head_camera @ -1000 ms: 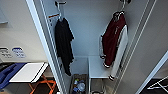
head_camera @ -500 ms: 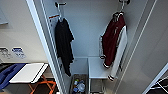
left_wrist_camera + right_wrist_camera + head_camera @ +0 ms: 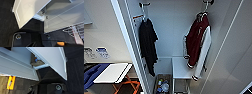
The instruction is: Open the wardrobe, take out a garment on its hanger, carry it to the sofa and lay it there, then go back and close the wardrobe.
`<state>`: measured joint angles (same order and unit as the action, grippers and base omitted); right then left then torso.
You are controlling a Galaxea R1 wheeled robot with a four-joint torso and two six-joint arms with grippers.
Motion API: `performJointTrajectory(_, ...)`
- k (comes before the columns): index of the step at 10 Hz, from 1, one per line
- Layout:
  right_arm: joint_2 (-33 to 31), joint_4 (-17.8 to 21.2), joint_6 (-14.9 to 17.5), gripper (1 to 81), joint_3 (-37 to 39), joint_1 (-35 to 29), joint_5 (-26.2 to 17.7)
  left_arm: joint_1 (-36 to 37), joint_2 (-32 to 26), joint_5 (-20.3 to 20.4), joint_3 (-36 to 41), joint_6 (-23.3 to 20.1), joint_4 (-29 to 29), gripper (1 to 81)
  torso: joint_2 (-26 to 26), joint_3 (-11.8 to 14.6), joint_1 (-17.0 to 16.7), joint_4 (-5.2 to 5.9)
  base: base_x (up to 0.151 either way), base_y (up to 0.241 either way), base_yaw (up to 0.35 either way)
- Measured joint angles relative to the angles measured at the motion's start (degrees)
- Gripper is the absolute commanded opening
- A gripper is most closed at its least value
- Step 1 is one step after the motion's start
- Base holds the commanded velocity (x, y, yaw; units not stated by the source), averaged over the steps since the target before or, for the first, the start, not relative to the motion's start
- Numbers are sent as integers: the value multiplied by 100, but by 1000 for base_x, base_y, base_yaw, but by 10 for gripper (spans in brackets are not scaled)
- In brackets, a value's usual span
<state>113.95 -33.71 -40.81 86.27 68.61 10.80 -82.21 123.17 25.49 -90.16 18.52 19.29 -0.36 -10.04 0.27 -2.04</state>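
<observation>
the wardrobe [image 3: 166, 37] stands open. the maroon jacket [image 3: 197, 45] hangs lengthwise from its white hanger [image 3: 205, 8] on the right side, so the right arm looks nearer. i can't tell how either gripper's fingers stand.

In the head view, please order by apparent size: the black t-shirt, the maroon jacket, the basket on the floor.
1. Jacket and t-shirt: the jacket looks bigger.
2. Basket, clearly smallest, partly cut off.
</observation>
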Motion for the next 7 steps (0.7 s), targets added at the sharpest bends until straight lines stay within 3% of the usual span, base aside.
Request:
performJointTrajectory(4,1458,210,-48,811,1141,300,-144,265,1404,-193,-1235,154,-540,811,-2,0,-2,0,0,0,0)
performJointTrajectory(7,2253,312,-63,811,1825,388,-199,1008,1753,-397,-1518,238,-873,811,-2,0,-2,0,0,0,0)
